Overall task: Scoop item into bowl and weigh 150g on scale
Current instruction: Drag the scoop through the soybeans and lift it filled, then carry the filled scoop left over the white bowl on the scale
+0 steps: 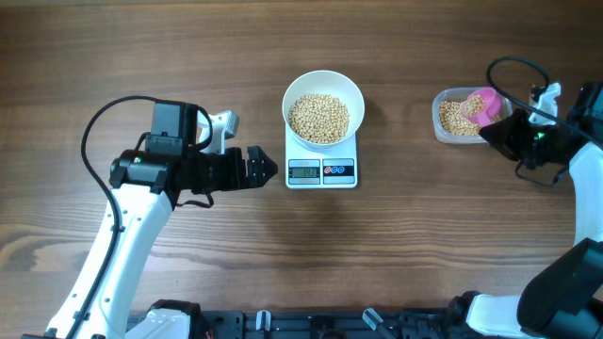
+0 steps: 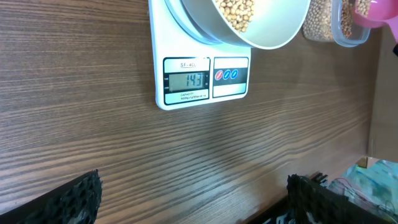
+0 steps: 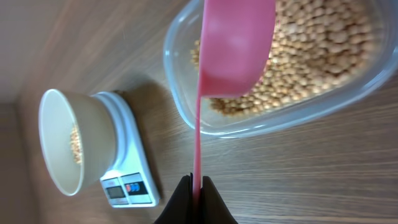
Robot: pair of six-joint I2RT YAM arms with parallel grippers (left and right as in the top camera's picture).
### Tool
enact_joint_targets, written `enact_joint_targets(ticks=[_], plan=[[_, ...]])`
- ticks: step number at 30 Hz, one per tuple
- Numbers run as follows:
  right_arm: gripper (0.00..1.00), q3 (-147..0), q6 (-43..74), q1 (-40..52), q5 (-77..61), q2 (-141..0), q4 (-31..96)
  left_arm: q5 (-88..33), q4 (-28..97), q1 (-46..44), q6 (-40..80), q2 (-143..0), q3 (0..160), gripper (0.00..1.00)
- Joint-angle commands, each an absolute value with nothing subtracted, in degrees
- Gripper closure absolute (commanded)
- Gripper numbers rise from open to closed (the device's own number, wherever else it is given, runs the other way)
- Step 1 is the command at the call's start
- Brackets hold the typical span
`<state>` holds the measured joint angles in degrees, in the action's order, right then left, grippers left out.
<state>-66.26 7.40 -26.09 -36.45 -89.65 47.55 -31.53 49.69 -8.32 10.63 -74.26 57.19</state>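
The white bowl (image 1: 323,108) holds tan beans (image 1: 318,117) and sits on the white scale (image 1: 321,172); the scale's display (image 2: 186,81) shows digits. My left gripper (image 1: 260,169) rests open just left of the scale, its black fingers (image 2: 68,199) wide apart over bare wood. My right gripper (image 3: 197,185) is shut on the thin handle of the pink scoop (image 3: 236,46). The scoop's cup hangs over the clear tub (image 1: 459,115) of beans (image 3: 311,56) at the right.
The wooden table's (image 1: 377,254) front edge runs along the bottom. Black cables (image 1: 104,118) loop behind the left arm. The right arm's white link (image 1: 584,198) stands at the far right edge.
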Motion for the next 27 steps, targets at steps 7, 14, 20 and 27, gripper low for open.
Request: enact_joint_targets(ticks=[7,14,20,27], plan=[[0.96,-67.5,4.5,-26.3,-45.6,-85.9,47.7,-32.2,49.5,-8.5,10.8,-74.2,58.5,0.00],[0.96,-67.5,3.7,-26.3,-46.9,-80.3,48.5,-32.2,49.5,-8.5,10.8,-74.2,58.5,0.00],[0.96,-67.5,3.0,-25.6,-61.0,-76.2,45.8,-32.2,49.5,-8.5,10.8,-74.2,58.5,0.00],[0.96,-67.5,3.0,-20.8,-61.9,-75.2,45.4,-32.2,49.5,-8.5,10.8,-74.2,58.5,0.00]])
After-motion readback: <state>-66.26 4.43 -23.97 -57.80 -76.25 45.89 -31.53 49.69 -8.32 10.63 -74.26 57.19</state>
